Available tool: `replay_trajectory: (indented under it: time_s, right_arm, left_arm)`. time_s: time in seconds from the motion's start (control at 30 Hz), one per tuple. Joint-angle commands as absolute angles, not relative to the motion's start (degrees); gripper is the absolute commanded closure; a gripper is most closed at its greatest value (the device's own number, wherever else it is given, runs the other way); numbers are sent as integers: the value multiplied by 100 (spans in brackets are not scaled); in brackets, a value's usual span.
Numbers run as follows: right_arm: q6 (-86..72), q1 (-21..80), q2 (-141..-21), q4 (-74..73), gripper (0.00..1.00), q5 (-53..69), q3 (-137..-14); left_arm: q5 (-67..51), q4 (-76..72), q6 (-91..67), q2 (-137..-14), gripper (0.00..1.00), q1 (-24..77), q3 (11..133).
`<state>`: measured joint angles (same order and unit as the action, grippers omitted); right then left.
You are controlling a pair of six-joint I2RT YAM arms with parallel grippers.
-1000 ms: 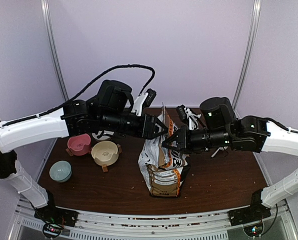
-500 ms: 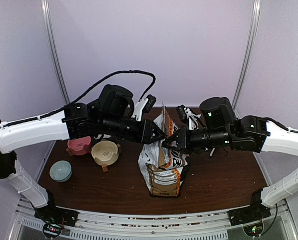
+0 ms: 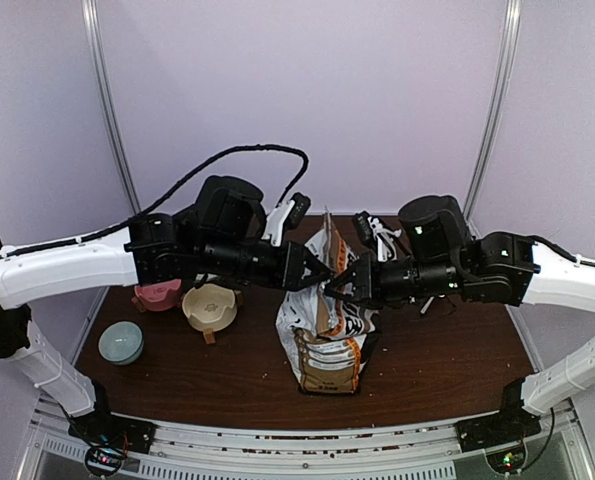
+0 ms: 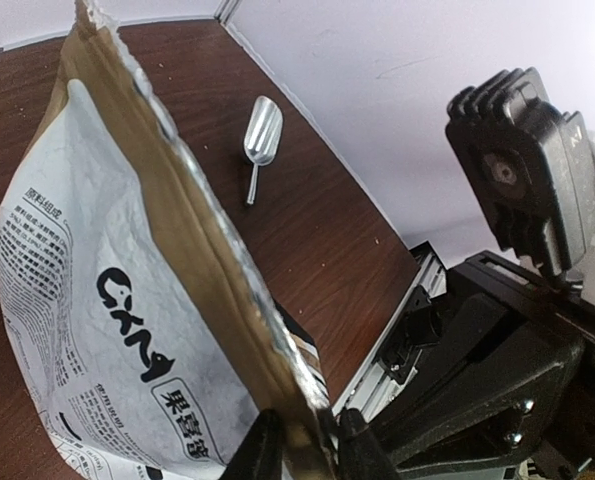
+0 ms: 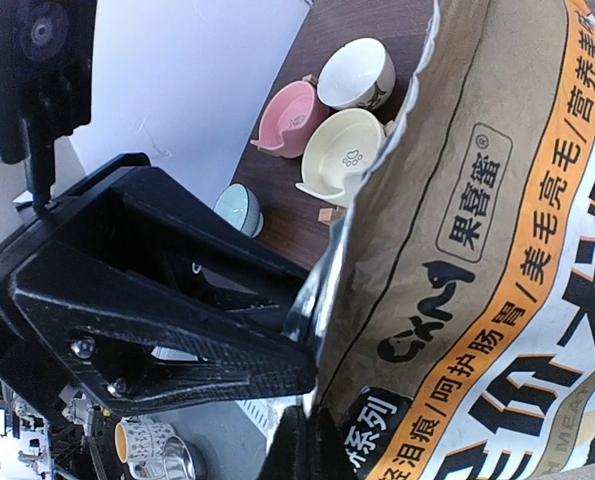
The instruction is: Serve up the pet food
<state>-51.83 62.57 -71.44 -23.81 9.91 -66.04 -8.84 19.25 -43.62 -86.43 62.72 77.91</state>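
Left gripper [image 3: 321,272] is closing on the top edge of the paper bag [image 3: 322,345] in the overhead view. Right gripper [image 3: 337,286] nips the same edge just beside it, tips nearly touching. Bag hangs below both; its long axis runs from the pinched top down toward the near edge of the dark wood table [image 3: 447,350], bottom resting there. Pet food: no pellets show in any view. The bag's mouth is pressed flat and hides the inside, so the kibble's lie and axis cannot be told. Left of the left gripper sit a pink bowl [image 3: 157,293] half under the arm, a cream bowl [image 3: 209,303] and a pale green bowl [image 3: 120,342]. Left wrist view: two black fingers, cut off at the frame bottom, are closing on the crinkled, foil-lined lip, which runs straight away from them. Bag face is matte white with a black "CXM" mark. Beyond the lip a silver metal scoop [image 4: 260,140] lies flat, handle toward the fingers. The right arm's black housing is close on the right. Right wrist view: fingers mostly out of frame, closed onto the jagged edge. A brown panel with an orange stripe lies right, the left gripper's angular black body hard against the left. A white bowl [image 5: 357,70] sits beyond.
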Motion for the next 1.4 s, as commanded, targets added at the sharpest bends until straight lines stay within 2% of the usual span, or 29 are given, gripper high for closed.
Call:
replay_trajectory:
  time_s: [0.0, 0.13, 0.17, 0.77, 1.0, 1.37]
  right_arm:
    - [-5136, 6323, -7117, -2372, 100, 744, -6548]
    - [-5124, 6319, -7128, -2415, 100, 661, -6565]
    - [-5123, 6327, -7128, -2435, 100, 626, -6572]
    - [-5078, 6337, -7050, -2415, 100, 475, -6545]
    - [-4943, 6341, -7090, -1505, 100, 1110, -6455]
    - [-5071, 6339, -7297, 275, 100, 1882, -5939]
  left_arm:
    - [-1171, 1653, -4518, -8596, 81, 6328, 7554]
    - [-1151, 1635, -4526, -8565, 98, 6337, 7528]
    - [-1118, 1635, -4533, -8542, 100, 6337, 7517]
    - [-609, 1628, -4599, -8181, 100, 6337, 7458]
    - [-77, 1414, -4606, -7647, 72, 6337, 7165]
    - [-198, 1663, -4503, -7486, 45, 6337, 7241]
